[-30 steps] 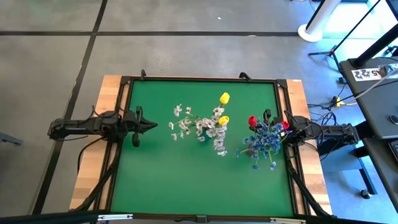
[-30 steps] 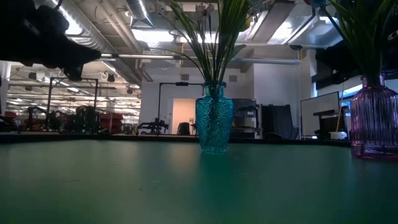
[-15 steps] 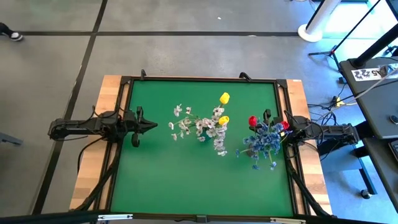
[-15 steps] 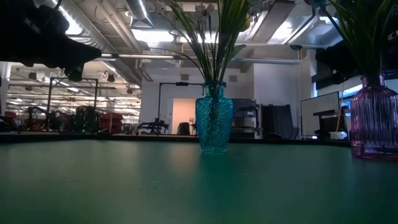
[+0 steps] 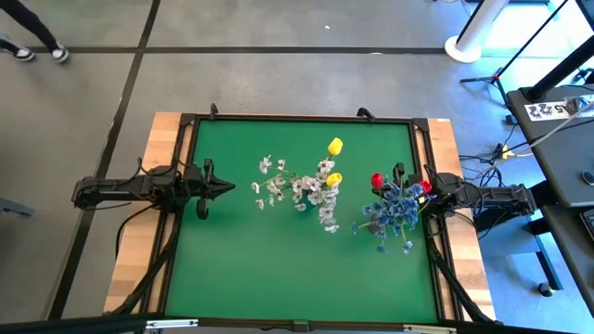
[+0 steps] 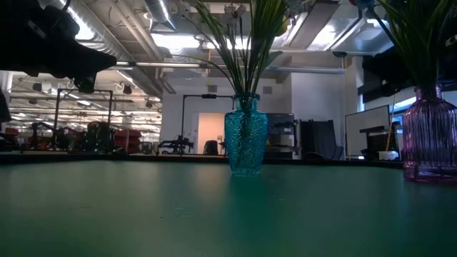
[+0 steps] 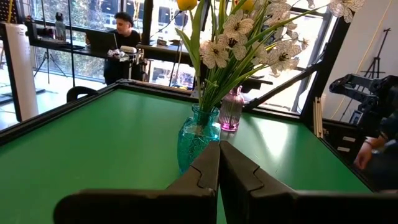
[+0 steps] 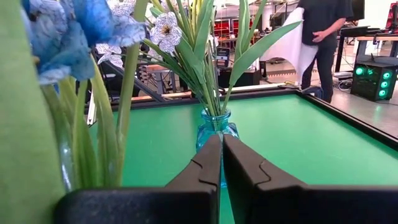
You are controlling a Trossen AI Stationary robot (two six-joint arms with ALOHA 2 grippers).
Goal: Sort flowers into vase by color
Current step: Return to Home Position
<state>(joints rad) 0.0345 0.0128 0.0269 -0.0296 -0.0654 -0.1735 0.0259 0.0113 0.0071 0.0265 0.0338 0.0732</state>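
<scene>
high: straight down, far | low: table-height, level | wrists: face each other, both seeing teal vase (image 7: 193, 134)

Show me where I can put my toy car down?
Bare green mat lies between the left tool and the teal vase, and in front of both vases in the low view. Crowded: around the purple vase, beside the right tool.

Grey concrete floor (image 5: 278, 83) crossed by dark lines runs round the wood-edged bench (image 5: 165, 130), and a white pillar base (image 5: 469, 42) stands off its far right corner. Overhead are bare ducts and strip lights on an open ceiling (image 6: 143, 32). A lit doorway (image 6: 208, 132) shows at the back. Tall windows (image 7: 87, 18) line one side, where a seated person (image 7: 123, 43) works at a desk (image 7: 56, 45) – a standing person (image 8: 322, 31) waits beside a green-lit computer case (image 8: 373, 78).
</scene>
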